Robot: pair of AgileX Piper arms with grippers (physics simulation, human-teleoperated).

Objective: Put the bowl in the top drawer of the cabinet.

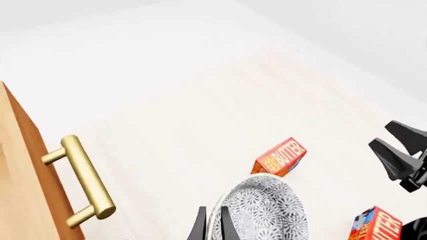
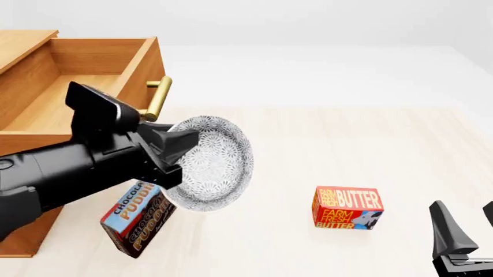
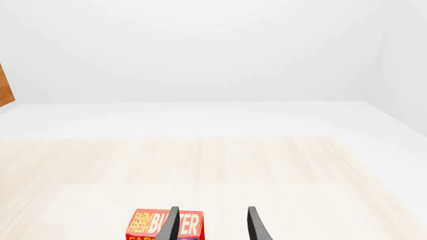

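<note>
Right gripper (image 3: 212,225) — two dark fingers parted, nothing between them — above the pale wooden desk (image 3: 220,165); red butter box (image 3: 157,224) just behind the one finger; brown cabinet corner (image 3: 5,87) at frame edge.

One bowl (image 2: 212,164), two butter boxes (image 2: 347,208), one pudding box (image 2: 138,218), one cabinet (image 2: 46,86) — two pincers (image 2: 173,153) (image 2: 466,231).
</note>
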